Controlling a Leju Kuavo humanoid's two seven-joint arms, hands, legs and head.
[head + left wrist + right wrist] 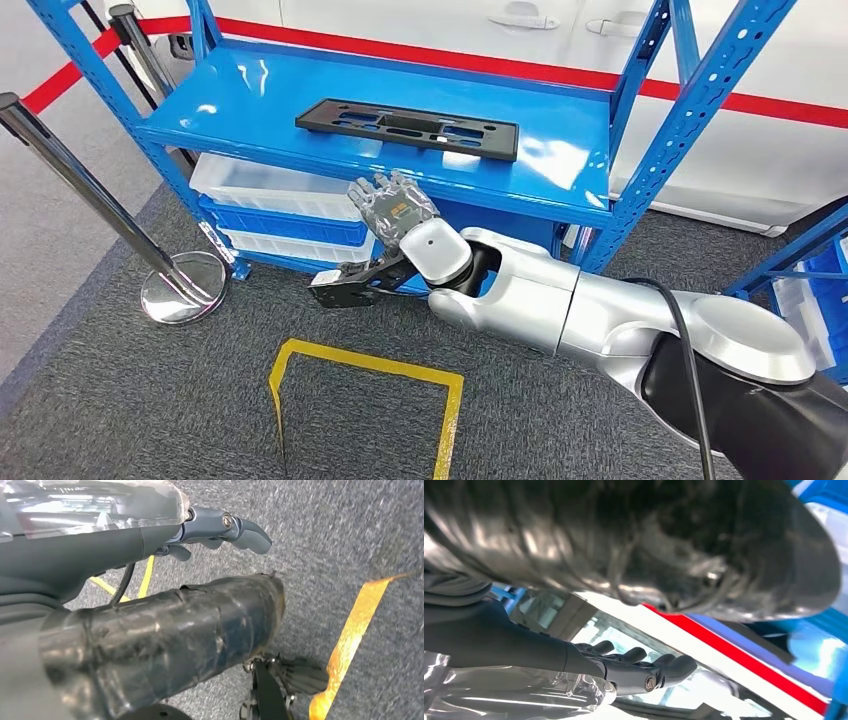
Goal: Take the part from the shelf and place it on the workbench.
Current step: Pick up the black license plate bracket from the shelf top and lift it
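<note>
**Part on the shelf, our right hand just short of it**

The part (407,128), a flat black plate with slots cut through it, lies on the top board of the blue shelf (250,90), well back from the near edge. Its long axis runs left to right, slightly skewed so the right end sits nearer to us.

Our right hand (393,207) is raised in front of the shelf's near edge, fingers apart and pointing up and away, holding nothing. The part lies beyond it, farther and a little higher, almost straight ahead of the palm. Hand and part are apart, with the bare blue board between them.

Our left hand (220,527) hangs low over the grey carpet near a strip of yellow tape (350,630), fingers loosely extended and holding nothing. The right hand is plainly the nearer one.

We judge the reach must go forward over the shelf edge and meet the plate across its short side.
</note>
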